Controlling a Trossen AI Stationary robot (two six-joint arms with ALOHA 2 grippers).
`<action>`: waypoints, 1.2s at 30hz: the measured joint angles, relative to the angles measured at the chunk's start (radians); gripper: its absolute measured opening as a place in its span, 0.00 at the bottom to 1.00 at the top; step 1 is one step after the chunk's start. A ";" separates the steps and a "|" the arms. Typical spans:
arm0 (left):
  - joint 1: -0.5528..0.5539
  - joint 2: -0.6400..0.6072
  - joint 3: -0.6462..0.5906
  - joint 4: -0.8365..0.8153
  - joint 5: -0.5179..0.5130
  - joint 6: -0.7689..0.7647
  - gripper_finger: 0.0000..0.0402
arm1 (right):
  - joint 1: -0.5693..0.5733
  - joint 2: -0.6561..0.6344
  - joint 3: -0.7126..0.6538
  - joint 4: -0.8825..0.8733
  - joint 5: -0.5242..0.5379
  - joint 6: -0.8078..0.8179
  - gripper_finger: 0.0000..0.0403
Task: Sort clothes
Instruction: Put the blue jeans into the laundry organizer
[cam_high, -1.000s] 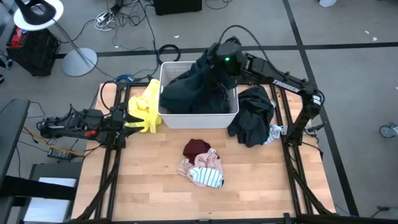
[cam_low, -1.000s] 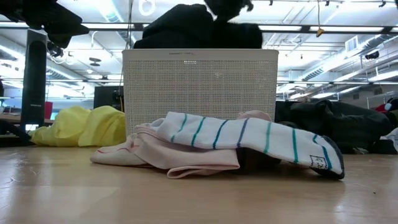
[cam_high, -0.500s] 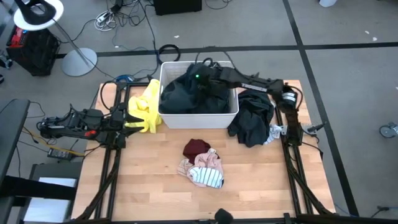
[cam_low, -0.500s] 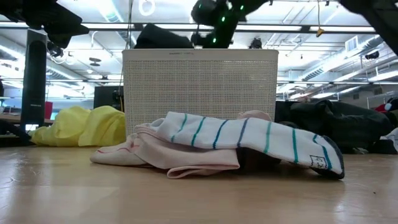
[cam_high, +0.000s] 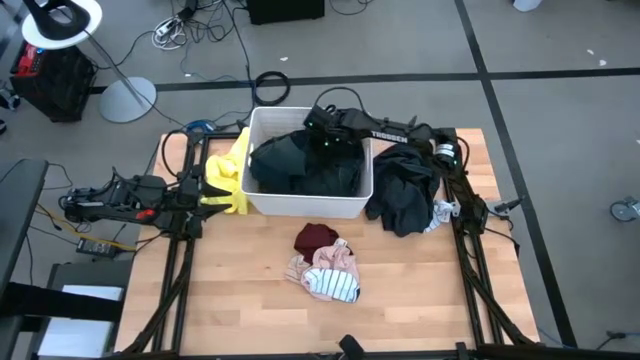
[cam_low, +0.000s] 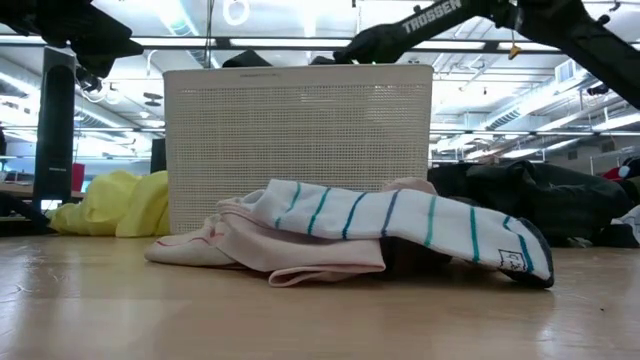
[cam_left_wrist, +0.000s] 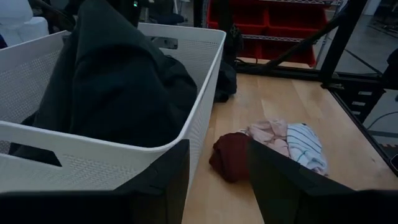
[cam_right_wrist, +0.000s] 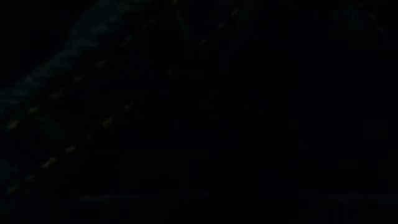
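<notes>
Since the earlier frames the white bin (cam_high: 262, 200) has been shifted toward the desk's left edge, and the right arm has been lowered from above the bin's far rim down into it.

At the left edge of the desk (cam_high: 230, 300) the left gripper (cam_high: 205, 187) is held high, its fingers (cam_left_wrist: 165, 180) spread apart and grasping nothing. Just beyond them a yellow garment (cam_high: 228, 172) lies crumpled against the bin's left wall. The bin stands at the middle of the far edge and is filled with a dark garment (cam_high: 300, 165), heaped up to the rim. The right gripper (cam_high: 322, 140) is buried in that heap at the bin's far side; its wrist view is filled with dark cloth, and the fingers are clenched, though whether cloth is pinched between them cannot be told.

Near the centre of the desk, in front of the bin, a maroon garment (cam_high: 315, 237) lies touching a salmon pink garment (cam_high: 335, 258), on whose near side a white striped garment (cam_high: 343, 290) rests. By the right edge a black pile of clothes (cam_high: 405, 190) is spread beside the bin's right wall, with a small pale patterned piece (cam_high: 443, 211) showing at its right side.
</notes>
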 joint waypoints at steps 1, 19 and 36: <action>0.000 0.000 0.000 0.000 0.000 0.000 0.41 | -0.003 -0.002 0.000 0.003 -0.009 -0.002 0.04; 0.000 0.000 0.000 0.000 0.000 0.000 0.41 | -0.006 -0.218 -0.007 -0.003 0.156 -0.137 0.32; 0.000 0.000 0.000 0.000 -0.001 0.000 0.41 | 0.120 -0.357 -0.004 0.369 -0.134 -0.216 0.19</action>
